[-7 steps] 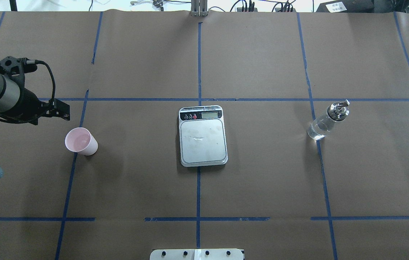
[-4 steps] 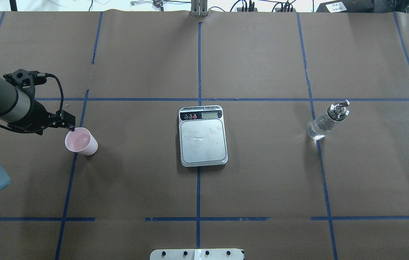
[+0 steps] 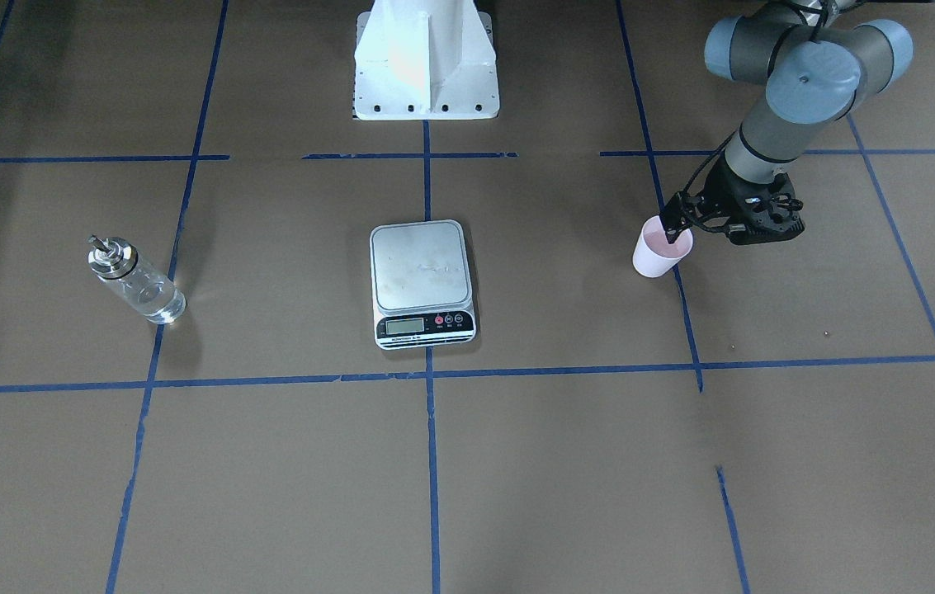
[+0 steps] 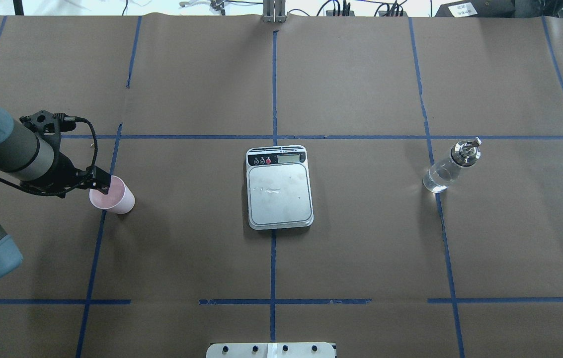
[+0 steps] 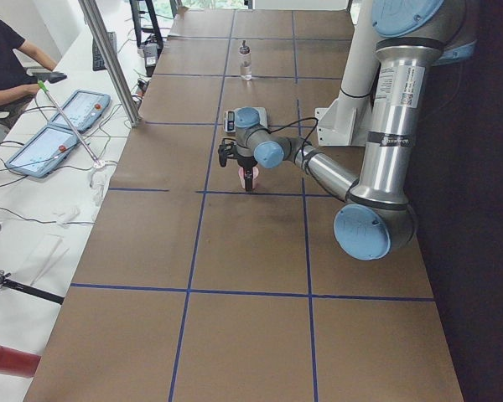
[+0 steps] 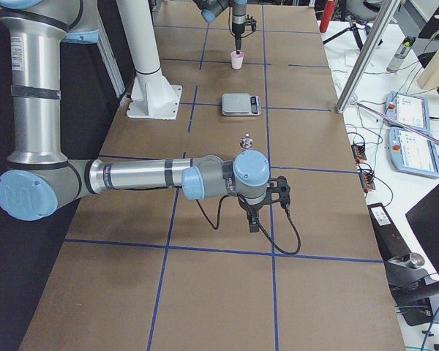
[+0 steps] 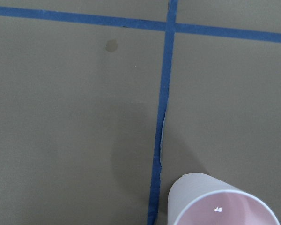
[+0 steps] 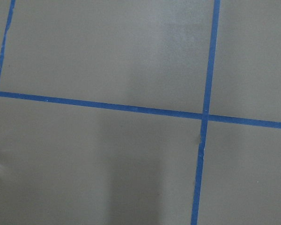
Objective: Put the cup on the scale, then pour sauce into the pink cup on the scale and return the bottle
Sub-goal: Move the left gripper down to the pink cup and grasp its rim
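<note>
Both jaw gaps untellable (right gripper point(image 6: 253, 223) seen only side-on, well apart), with left gripper point(image 4: 104, 185) at pink cup point(image 4: 118, 200) rim, overhead 9 o'clock of kitchen scale point(image 4: 279, 194), glass bottle point(image 4: 442, 174) at 3 o'clock.

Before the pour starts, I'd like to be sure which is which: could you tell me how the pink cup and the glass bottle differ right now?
The pink cup is opaque and open-topped; the glass bottle is clear, with a silver metal spout. The left pincer is at the cup's rim; the bottle stands alone. Both stand upright on the table, off the scale.
</note>
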Robot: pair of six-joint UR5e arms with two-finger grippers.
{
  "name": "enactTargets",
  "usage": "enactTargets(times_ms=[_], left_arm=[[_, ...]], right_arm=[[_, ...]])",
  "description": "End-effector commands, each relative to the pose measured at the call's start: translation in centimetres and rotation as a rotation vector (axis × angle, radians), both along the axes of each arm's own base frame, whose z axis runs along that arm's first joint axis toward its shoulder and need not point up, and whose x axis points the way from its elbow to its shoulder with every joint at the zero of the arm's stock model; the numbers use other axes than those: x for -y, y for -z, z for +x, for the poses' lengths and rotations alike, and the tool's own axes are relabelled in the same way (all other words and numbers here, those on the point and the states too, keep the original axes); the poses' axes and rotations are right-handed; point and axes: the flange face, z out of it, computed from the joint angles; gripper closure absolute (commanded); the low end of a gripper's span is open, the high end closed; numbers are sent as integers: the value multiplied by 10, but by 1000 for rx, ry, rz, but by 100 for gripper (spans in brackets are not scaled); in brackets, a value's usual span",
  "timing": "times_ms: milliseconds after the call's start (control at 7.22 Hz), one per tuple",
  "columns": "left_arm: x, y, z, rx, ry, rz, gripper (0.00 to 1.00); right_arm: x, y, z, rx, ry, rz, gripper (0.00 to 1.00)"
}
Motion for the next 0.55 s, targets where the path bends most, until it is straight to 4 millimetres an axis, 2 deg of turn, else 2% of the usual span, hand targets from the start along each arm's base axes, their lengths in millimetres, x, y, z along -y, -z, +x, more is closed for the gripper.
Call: enactTargets(times_ms=[0,139,416], left_arm=[[2,0,3,-1,-2,-5,40],[2,2,5,-4,-4,-4,47],[3,2,6,-5,-4,-3,48]], right_arm=[[0,4,0,-1,0,9,0],[1,6,0,-1,0,14,0],[1,8,0,-1,1,18,0]])
